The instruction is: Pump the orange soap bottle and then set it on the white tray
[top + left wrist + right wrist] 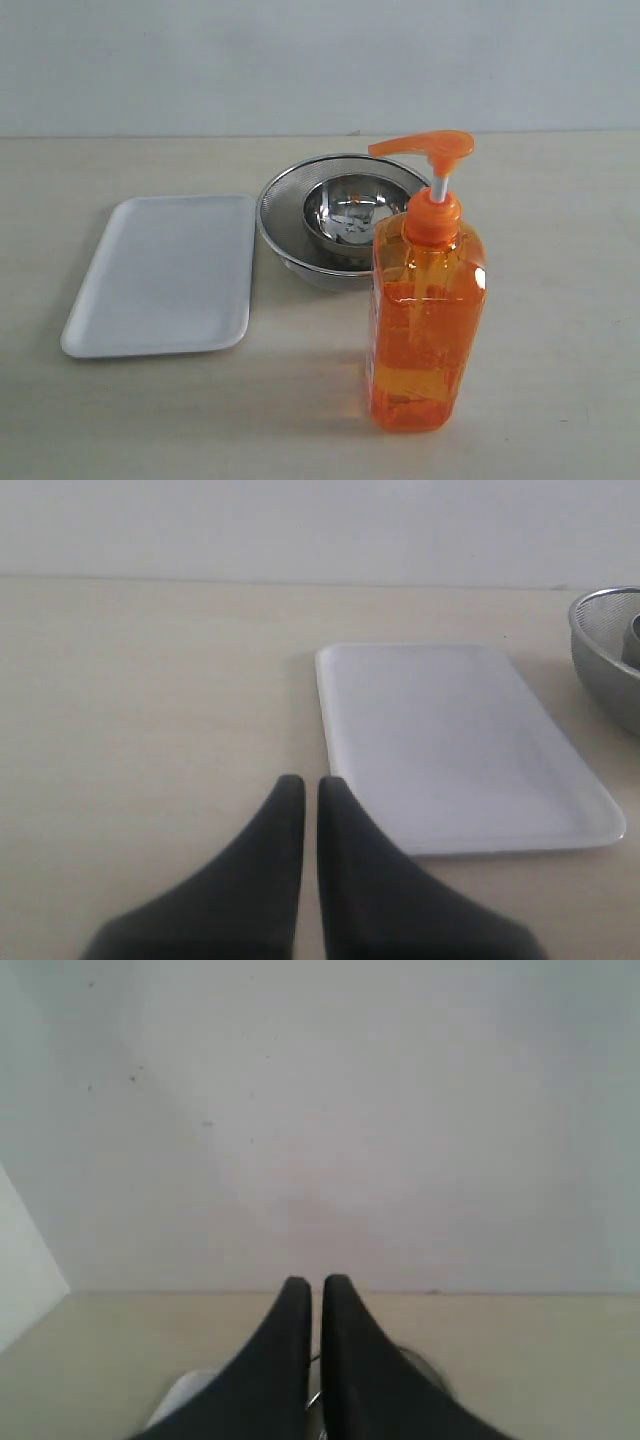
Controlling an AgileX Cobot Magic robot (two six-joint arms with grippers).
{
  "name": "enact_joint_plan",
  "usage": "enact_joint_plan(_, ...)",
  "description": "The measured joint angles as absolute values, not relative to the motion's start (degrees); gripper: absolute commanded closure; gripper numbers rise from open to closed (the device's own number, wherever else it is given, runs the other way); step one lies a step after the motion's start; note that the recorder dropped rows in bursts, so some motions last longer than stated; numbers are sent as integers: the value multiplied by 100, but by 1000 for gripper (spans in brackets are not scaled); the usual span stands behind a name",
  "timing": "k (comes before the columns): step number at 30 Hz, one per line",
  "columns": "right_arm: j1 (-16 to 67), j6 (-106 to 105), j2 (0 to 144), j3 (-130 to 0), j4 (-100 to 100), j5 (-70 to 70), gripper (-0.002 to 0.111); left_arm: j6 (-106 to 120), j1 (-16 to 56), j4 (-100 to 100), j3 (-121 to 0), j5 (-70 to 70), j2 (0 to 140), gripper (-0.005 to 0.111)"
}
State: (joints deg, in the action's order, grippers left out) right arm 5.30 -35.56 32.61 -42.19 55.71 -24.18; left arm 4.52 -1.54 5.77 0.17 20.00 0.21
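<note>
Tabletop (560, 400) at the near right carries the orange soap bottle (427, 330), which stands upright. Its pump head (425, 148) is raised on the white stem, with the spout pointing left. Nothing touches the bottle.

Just behind it, farther back and slightly left, sits a steel mesh bowl (285, 215) with a smaller shiny steel bowl (350, 210) nested inside. The bottle's shoulder overlaps them in the exterior view.

The white tray (165, 275) lies flat to the left of the bowls, well apart from the bottle and bare.

The left gripper (311, 785) is clenched, with only a thin slit between its black fingers and nothing in it. It is over the table, close to one corner of the tray (450, 740), and the mesh bowl's rim (610, 650) shows beyond.

The right gripper (316, 1285) is likewise clenched on nothing and faces the pale wall above the table's far edge.
</note>
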Motion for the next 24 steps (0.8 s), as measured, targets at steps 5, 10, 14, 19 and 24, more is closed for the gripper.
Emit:
enact_joint_plan(5,530,-3789,3172,-4219,5681,-1919,109,452,-154,577,17,2000,21,102)
enact_joint_plan(10,530,-3879,3172,-4219,6183,-1858,109,452,-154,577,17,2000,21,102)
enact_joint_plan(14,530,-5072,3172,-4219,6773,-1849,109,452,-154,577,17,2000,21,102)
enact_joint_plan(19,530,-7135,3088,-3964,8105,-1814,109,452,-154,577,17,2000,21,102)
enact_joint_plan(24,530,-7051,3060,-3712,8090,-1720,109,452,-154,577,17,2000,21,102)
